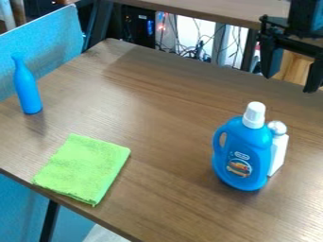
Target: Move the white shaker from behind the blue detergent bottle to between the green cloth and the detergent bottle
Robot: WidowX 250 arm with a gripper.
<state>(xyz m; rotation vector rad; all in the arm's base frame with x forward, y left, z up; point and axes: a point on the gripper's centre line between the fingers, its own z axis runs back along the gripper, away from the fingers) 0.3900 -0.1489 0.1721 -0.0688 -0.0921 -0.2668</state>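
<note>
Detergent bottle [245,152] stands upright; the open tool [289,82] hangs apart, higher in view

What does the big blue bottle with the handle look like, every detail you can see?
The blue bottle looks like smooth, slightly shiny plastic. It has a white cap, a looped handle at the picture's left side, and a colorful label low on the front. It stands upright, cap on, on the wooden table. A white container stands right beside it, partly hidden; whether they touch, I can't tell. The tool isn't touching it.
</note>
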